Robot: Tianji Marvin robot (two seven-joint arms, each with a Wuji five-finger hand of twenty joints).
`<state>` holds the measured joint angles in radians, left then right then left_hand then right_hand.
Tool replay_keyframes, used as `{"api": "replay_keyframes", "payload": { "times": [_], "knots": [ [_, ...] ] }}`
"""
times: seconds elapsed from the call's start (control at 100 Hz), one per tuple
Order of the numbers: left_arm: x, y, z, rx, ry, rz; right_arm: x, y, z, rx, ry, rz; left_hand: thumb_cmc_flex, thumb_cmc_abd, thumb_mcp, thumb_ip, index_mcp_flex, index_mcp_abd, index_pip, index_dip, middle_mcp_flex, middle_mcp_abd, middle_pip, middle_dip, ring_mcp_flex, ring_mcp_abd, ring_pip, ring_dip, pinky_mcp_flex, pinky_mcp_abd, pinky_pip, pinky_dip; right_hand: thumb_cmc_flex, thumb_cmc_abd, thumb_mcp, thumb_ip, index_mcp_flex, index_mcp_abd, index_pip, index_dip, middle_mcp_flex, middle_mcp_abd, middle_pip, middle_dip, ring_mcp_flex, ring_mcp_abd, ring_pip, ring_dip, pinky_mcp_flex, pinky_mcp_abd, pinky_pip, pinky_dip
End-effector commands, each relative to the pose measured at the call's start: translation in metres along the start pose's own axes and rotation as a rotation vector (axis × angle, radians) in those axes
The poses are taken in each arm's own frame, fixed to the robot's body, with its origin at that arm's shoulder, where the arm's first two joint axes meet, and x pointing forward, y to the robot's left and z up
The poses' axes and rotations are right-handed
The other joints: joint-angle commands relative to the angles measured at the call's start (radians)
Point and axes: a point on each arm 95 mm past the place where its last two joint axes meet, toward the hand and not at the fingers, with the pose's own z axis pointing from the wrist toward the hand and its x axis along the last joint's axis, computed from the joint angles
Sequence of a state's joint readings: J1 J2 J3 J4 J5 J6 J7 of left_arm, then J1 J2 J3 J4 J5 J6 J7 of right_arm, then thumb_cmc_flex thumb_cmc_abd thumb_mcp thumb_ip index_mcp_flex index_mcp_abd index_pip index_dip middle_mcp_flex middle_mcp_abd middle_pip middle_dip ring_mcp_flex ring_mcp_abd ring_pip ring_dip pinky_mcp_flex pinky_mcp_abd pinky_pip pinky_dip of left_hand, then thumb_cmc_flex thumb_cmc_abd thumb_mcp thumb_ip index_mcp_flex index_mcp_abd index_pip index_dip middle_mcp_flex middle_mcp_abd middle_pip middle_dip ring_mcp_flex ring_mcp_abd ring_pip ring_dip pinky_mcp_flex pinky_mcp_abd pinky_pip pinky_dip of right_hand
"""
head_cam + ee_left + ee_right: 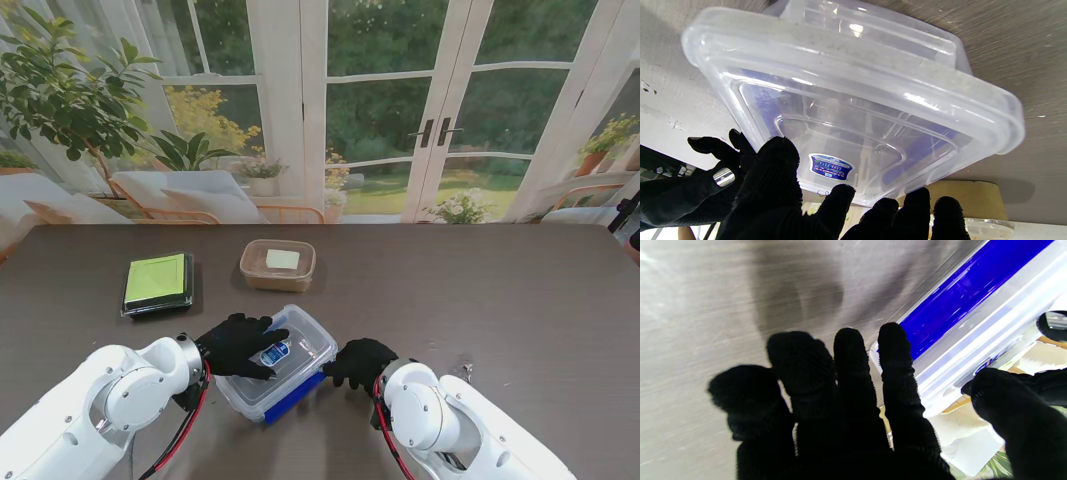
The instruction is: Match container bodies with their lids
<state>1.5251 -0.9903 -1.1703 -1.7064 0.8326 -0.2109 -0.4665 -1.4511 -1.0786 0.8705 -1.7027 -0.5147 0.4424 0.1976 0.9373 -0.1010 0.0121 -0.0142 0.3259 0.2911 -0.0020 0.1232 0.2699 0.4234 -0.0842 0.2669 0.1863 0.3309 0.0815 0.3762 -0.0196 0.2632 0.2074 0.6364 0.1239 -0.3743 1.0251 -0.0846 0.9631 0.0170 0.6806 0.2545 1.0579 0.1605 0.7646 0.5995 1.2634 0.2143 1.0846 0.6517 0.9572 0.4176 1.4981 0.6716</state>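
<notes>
A clear plastic container (300,372) with its clear lid (853,100) on top sits close to me at the table's middle; a blue band (960,290) runs along its near side. My left hand (240,346) lies flat on the lid, fingers (780,173) spread beside a small blue sticker (830,166), gripping nothing. My right hand (360,362) is at the container's right corner, fingers (853,390) partly curled and close together, the thumb (1017,413) over the lid's edge. Whether the lid is fully seated I cannot tell.
Farther from me stands a tan container (278,265) with a pale square on top. To its left lies a black tray (150,306) carrying a green sheet (156,277). A small metal bit (466,370) lies right of my right hand.
</notes>
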Motion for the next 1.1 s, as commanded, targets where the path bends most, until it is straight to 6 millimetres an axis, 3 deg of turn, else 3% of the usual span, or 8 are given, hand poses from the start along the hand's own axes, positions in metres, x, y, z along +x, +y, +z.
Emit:
{"api": "replay_keyframes", "payload": {
  "times": [0.0, 0.28, 0.6, 1.09],
  "knots": [
    [0.000, 0.017, -0.001, -0.059, -0.005, -0.017, 0.007, -0.008, 0.000, 0.026, 0.019, -0.005, -0.017, 0.032, -0.016, 0.024, 0.014, 0.013, 0.008, 0.012, 0.082, -0.081, 0.134, 0.049, -0.011, 0.013, -0.009, -0.003, -0.020, -0.005, -0.038, 0.013, 0.012, -0.035, 0.061, 0.017, -0.039, -0.040, -0.036, -0.018, 0.021, -0.011, -0.016, 0.017, 0.036, 0.012, 0.011, 0.006, -0.232, 0.012, 0.009, 0.005],
    [0.000, 0.017, -0.002, -0.059, -0.010, -0.023, 0.011, -0.011, 0.008, 0.027, 0.011, -0.025, -0.017, 0.038, -0.016, 0.023, 0.013, 0.012, 0.007, 0.012, 0.088, -0.078, 0.135, 0.049, -0.008, 0.015, -0.008, -0.003, -0.019, -0.003, -0.038, 0.013, 0.010, -0.012, 0.061, 0.021, -0.217, -0.028, -0.134, -0.065, 0.015, -0.010, -0.017, 0.021, 0.038, 0.015, 0.022, 0.011, -0.230, 0.014, 0.013, 0.008],
    [-0.001, 0.016, -0.001, -0.060, -0.006, -0.032, 0.013, -0.006, 0.021, 0.014, -0.015, -0.038, -0.016, 0.044, -0.017, 0.023, 0.014, 0.011, 0.007, 0.012, 0.090, -0.079, 0.135, 0.050, -0.007, 0.016, -0.008, -0.002, -0.018, -0.003, -0.037, 0.014, 0.011, 0.002, 0.063, 0.023, -0.305, -0.018, -0.172, -0.083, 0.008, -0.009, -0.015, 0.021, 0.037, 0.017, 0.029, 0.012, -0.230, 0.018, 0.013, 0.009],
    [-0.001, 0.016, 0.000, -0.071, -0.005, -0.034, 0.015, 0.001, 0.029, -0.002, -0.029, -0.051, -0.020, 0.050, -0.019, 0.022, 0.009, 0.010, 0.005, 0.012, 0.087, -0.080, 0.134, 0.049, -0.008, 0.016, -0.009, -0.003, -0.018, -0.005, -0.037, 0.015, -0.004, -0.007, 0.044, 0.021, -0.344, -0.016, -0.153, -0.076, -0.010, -0.016, -0.005, 0.019, 0.038, 0.009, 0.028, 0.008, -0.230, 0.005, 0.016, 0.010]
  ]
}}
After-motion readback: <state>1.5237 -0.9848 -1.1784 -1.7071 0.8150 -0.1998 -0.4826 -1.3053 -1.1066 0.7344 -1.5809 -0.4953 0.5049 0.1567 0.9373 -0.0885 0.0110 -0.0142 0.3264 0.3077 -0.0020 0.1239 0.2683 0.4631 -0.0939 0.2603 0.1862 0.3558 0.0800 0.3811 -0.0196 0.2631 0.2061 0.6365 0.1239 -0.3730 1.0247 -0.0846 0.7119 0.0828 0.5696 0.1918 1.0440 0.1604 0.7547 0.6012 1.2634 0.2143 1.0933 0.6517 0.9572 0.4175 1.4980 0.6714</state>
